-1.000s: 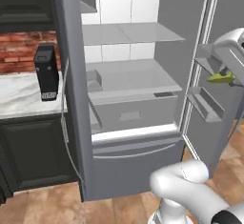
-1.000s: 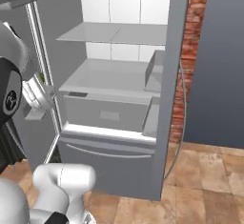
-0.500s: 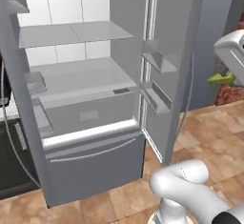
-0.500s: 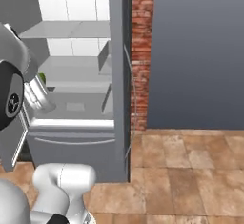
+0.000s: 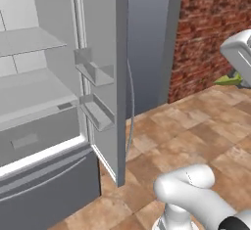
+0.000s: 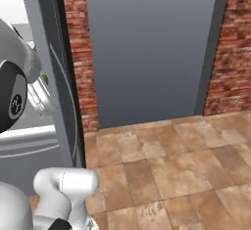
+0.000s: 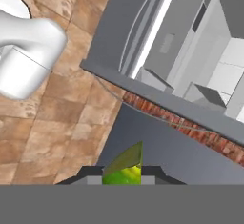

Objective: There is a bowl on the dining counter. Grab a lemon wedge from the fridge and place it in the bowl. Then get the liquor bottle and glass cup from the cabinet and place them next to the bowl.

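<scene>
A red brick wall (image 6: 234,53) runs along the far side, broken by a broad flat grey panel (image 6: 147,53) set between its brick sections, above a floor of brown stone tiles (image 6: 171,170) under even, soft light

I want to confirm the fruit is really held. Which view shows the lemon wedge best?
The hand view: the lemon wedge sits large between the gripper fingertips, yellow-green. The left base view shows it as a small sliver under the hand at the right edge. In the right base view I cannot make it out with confidence.
</scene>
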Controlling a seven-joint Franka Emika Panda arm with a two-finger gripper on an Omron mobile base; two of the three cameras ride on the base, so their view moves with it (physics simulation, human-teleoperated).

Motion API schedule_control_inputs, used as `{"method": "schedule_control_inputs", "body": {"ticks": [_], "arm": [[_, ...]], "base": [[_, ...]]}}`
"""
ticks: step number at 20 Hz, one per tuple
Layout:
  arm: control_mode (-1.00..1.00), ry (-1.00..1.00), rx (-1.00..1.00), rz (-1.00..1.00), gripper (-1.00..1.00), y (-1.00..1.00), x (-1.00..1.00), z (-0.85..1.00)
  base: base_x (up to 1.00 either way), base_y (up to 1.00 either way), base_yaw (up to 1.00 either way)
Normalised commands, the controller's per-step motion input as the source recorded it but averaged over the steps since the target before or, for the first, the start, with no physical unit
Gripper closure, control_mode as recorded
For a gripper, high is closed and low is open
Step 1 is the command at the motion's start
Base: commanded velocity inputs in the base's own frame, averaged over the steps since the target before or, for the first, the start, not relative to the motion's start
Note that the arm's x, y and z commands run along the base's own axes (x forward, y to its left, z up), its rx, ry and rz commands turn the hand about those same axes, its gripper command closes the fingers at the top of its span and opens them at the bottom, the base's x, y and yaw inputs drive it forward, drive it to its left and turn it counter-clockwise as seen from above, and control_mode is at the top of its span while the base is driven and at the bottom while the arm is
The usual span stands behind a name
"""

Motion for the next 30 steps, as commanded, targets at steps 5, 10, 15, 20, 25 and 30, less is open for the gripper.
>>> {"method": "schedule_control_inputs", "body": {"ticks": [5, 10, 15, 20, 25, 30], "arm": [[1.0, 0.0, 0.0, 0.0, 1.0, 0.0, 0.0, 0.0], [1.0, 0.0, 0.0, 0.0, 1.0, 0.0, 0.0, 0.0], [1.0, 0.0, 0.0, 0.0, 1.0, 0.0, 0.0, 0.0], [1.0, 0.0, 0.0, 0.0, 1.0, 0.0, 0.0, 0.0], [1.0, 0.0, 0.0, 0.0, 1.0, 0.0, 0.0, 0.0], [1.0, 0.0, 0.0, 0.0, 1.0, 0.0, 0.0, 0.0]], "base": [[0.0, -0.5, -0.53], [0.02, -0.39, -0.56], [0.11, -0.27, -0.57], [0.13, -0.24, -0.57], [0.14, -0.23, -0.55], [0.17, -0.22, -0.53]]}}
